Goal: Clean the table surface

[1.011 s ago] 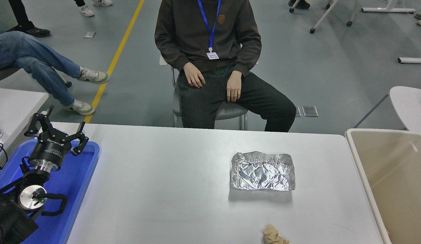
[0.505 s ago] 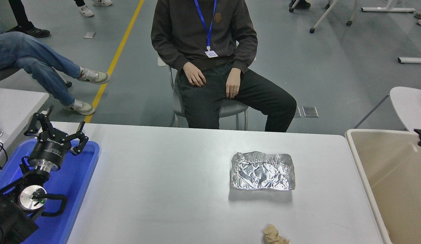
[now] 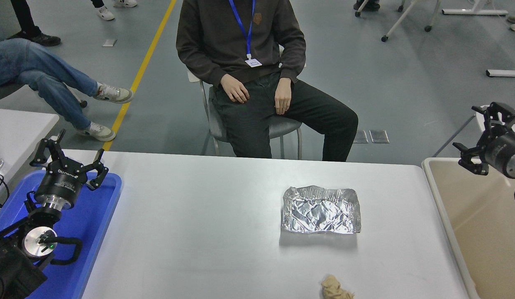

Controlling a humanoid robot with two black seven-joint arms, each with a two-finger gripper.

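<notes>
At the right edge of the head view, the right gripper [image 3: 481, 135] hangs in the air over the far corner of a beige bin [image 3: 481, 224] that stands just beside the table, its black fingers spread wide with nothing between them. The table surface [image 3: 191, 224] fills the lower middle of the view, white and matte. On its right half lies a crumpled foil tray [image 3: 320, 209], flattened and shiny, and near the front edge below it sits a small wad of tan paper [image 3: 335, 289], well apart from the foil. At the lower left the left gripper [image 3: 68, 155] is parked above a blue tray [image 3: 97, 232], its jaws also splayed wide and empty. Beyond the far side of the table a person [image 3: 249, 62] sits on a chair, hands resting on their thighs
</notes>
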